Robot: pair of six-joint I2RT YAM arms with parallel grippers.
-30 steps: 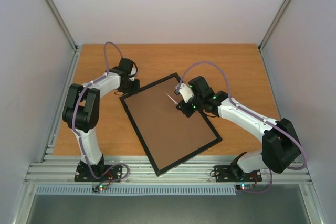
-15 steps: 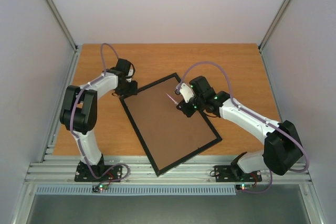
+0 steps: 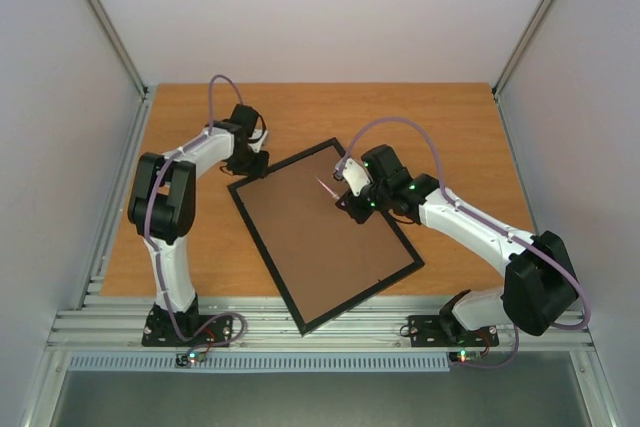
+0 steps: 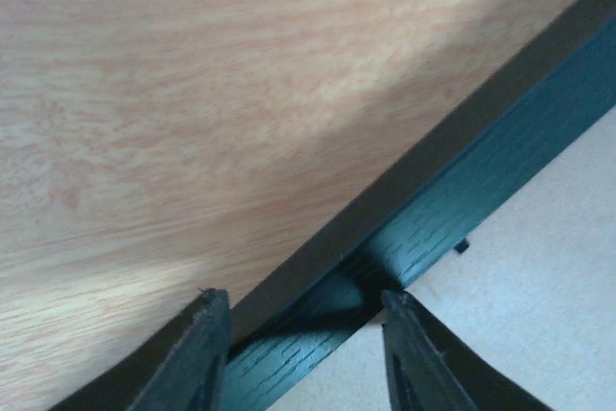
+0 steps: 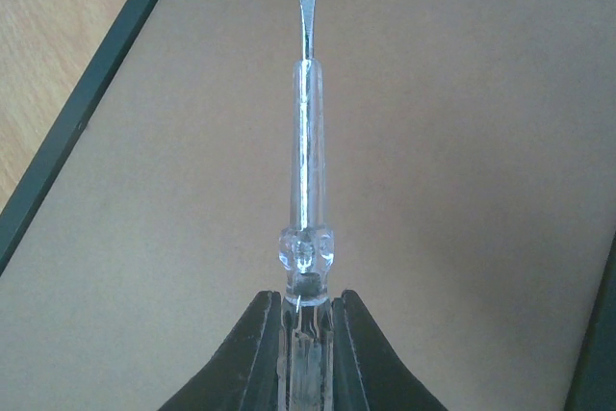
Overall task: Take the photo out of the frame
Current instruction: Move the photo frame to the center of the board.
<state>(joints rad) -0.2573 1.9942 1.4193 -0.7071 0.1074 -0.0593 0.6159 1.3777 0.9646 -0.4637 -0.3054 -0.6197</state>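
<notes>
The black frame (image 3: 262,247) lies face down on the table with its brown backing board (image 3: 320,237) up. The photo is hidden. My left gripper (image 3: 250,160) is at the frame's far left corner. In the left wrist view it (image 4: 303,310) is open, one jaw over the table and one over the board (image 4: 539,286), with the black rail (image 4: 462,190) between them. My right gripper (image 3: 348,190) hovers over the far part of the board, shut on a clear-handled flat screwdriver (image 5: 305,141). Its blade (image 3: 326,187) points left over the board.
The wooden table (image 3: 450,127) is bounded by white walls at the back and sides, with an aluminium rail (image 3: 320,327) at the near edge. A small black retaining tab (image 4: 461,246) sits on the frame's inner edge by the left gripper.
My left arm has shifted slightly right and back, bringing its gripper against the frame's far left corner. The right arm, screwdriver and frame have hardly moved.
</notes>
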